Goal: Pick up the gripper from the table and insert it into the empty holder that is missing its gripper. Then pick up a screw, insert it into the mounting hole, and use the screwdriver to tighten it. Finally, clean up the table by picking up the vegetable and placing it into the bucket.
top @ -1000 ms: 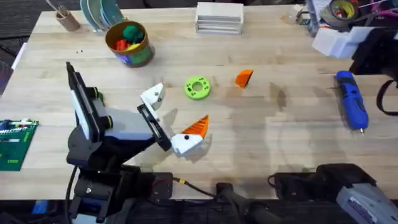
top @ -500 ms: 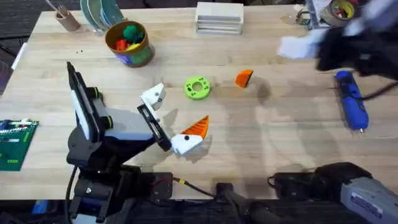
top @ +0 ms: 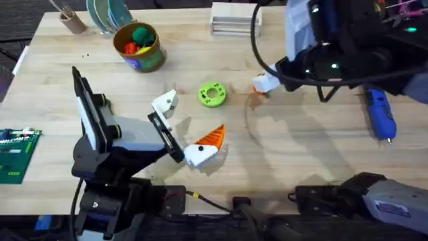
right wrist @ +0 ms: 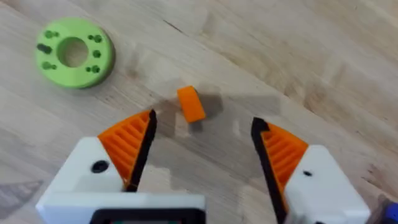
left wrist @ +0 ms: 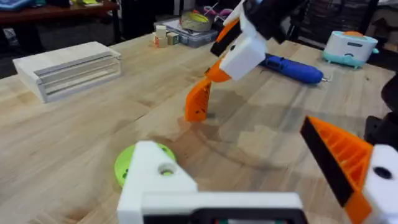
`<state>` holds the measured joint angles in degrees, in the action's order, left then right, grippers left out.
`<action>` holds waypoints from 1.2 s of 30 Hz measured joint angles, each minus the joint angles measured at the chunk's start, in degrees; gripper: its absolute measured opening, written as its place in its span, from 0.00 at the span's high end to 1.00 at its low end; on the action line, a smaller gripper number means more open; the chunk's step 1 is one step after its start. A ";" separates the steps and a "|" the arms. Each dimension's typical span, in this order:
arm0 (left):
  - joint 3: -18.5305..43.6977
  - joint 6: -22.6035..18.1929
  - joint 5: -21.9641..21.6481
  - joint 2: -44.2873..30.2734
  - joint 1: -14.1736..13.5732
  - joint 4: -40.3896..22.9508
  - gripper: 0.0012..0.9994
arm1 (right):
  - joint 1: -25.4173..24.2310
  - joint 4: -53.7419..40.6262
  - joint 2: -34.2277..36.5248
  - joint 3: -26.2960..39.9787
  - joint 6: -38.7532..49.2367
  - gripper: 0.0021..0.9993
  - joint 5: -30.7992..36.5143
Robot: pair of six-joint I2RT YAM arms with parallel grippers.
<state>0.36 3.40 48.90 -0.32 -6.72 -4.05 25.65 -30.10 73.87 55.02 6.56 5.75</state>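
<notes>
The small orange gripper (right wrist: 189, 104) stands on the table between the orange pads (right wrist: 130, 146) of my open right gripper (right wrist: 204, 121), untouched. From overhead, the right gripper (top: 264, 84) hangs over that orange piece (top: 257, 87). In the left wrist view the piece (left wrist: 199, 99) stands beneath the right arm's fingers (left wrist: 239, 53). My left gripper (top: 190, 124) is open; one side is the bare white holder (top: 164, 104), the other carries an orange wedge (top: 212, 136). The blue screwdriver (top: 379, 114) lies at the right. The bucket (top: 150, 59) at the back left holds green and red toy vegetables (top: 137, 37).
A green disc (top: 212, 94) with small holes lies between the two grippers; a dark screw seems to sit in one hole (right wrist: 43, 48). A white stacked block (top: 235, 19) and a brown cup (top: 70, 20) stand at the back. A green tray of small tools lies at the left edge.
The right arm swung in from the far right edge towards the middle and now hangs over the orange piece. The left arm has not moved.
</notes>
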 joint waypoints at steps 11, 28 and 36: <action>0.00 0.00 0.00 0.02 0.00 0.00 0.01 | 0.00 2.51 7.87 0.00 0.60 0.01 1.13; 0.00 0.00 0.00 0.01 0.00 0.00 0.01 | 0.00 5.34 10.73 0.01 0.78 0.23 1.12; 0.00 0.00 0.00 0.02 0.00 0.00 0.01 | 0.00 5.26 13.30 0.02 0.79 0.35 1.11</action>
<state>0.36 3.40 48.90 -0.30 -6.72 -4.05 25.65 -24.84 87.17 55.05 7.35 6.85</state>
